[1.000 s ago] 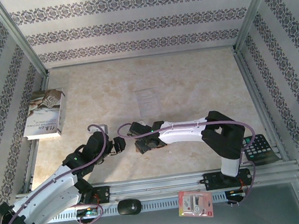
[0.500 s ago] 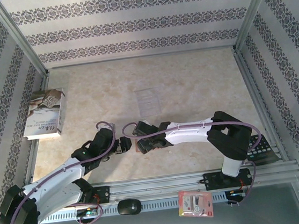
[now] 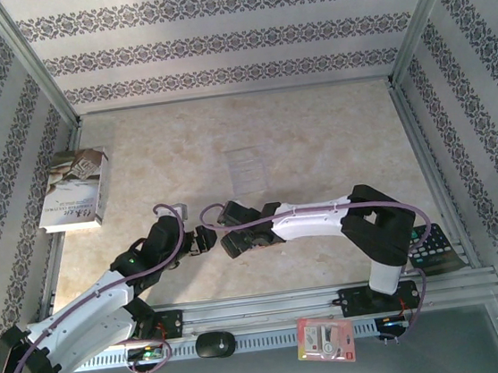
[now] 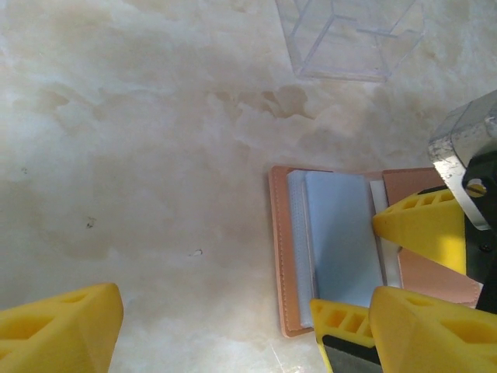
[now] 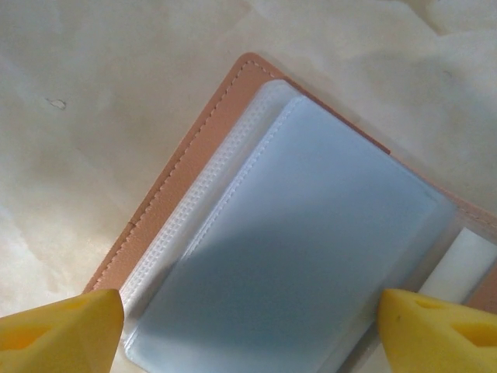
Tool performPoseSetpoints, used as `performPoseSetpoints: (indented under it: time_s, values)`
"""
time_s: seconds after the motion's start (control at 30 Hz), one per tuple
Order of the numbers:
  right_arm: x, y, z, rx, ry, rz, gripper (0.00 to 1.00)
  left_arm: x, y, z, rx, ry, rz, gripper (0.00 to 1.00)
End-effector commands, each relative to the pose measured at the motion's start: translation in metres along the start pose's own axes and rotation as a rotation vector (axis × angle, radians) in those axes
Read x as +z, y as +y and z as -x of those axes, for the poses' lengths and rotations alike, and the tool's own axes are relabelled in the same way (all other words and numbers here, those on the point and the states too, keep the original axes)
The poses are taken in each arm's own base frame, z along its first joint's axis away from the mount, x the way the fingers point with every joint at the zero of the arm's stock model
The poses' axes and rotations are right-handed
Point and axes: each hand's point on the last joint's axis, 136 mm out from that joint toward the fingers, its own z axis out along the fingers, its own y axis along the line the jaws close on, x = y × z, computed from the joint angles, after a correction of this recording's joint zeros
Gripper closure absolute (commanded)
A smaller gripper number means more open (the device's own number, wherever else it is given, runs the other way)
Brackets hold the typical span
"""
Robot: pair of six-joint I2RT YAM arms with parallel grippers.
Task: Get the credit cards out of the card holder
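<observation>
The card holder [image 4: 283, 256] lies open on the marble table, an orange-brown leather rim around a grey-blue pocket [image 5: 295, 249]. A pale white strip [image 5: 464, 268], perhaps the edge of one of the credit cards, pokes out past the pocket's far side. My right gripper [image 5: 248, 330] hovers close above the pocket, open, with a yellow finger on each side of it. My left gripper [image 4: 248, 342] is open too, to the left of the holder, and holds nothing. In the top view, both grippers [image 3: 203, 239] [image 3: 228, 243] meet near the table's front and the right one covers the holder.
A clear plastic box [image 3: 246, 164] lies further back in the middle. A book [image 3: 74, 190] rests by the left wall and a calculator [image 3: 431, 247] by the right. A red-and-white packet [image 3: 325, 340] and a black mouse [image 3: 215, 343] sit on the front rail.
My right gripper's jaws have spread wider over the holder. The left arm edged right, bringing its gripper slightly nearer the right one.
</observation>
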Motion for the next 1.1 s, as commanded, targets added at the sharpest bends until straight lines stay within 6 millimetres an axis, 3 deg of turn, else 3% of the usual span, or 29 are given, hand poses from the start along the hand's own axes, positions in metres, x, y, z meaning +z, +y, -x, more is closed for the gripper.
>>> performPoseSetpoints:
  time_s: [0.0, 0.47, 0.73, 1.07]
  values:
    - [0.007, 0.0, -0.008, 0.0, 0.041, -0.01, 0.18, 0.001, 0.006, -0.006, 0.005, 0.015, 0.021, 0.17]
    - [0.012, -0.003, -0.017, 0.0, 0.046, 0.015, 0.61, 0.01, -0.002, -0.012, 0.026, 0.057, -0.014, 0.21]
    - [0.006, -0.001, -0.01, 0.038, -0.004, 0.085, 0.7, 0.033, -0.006, -0.025, 0.045, 0.141, -0.007, 0.3]
    - [0.002, -0.003, -0.011, 0.078, -0.038, 0.132, 0.72, 0.059, -0.015, -0.039, 0.098, 0.244, 0.018, 0.22]
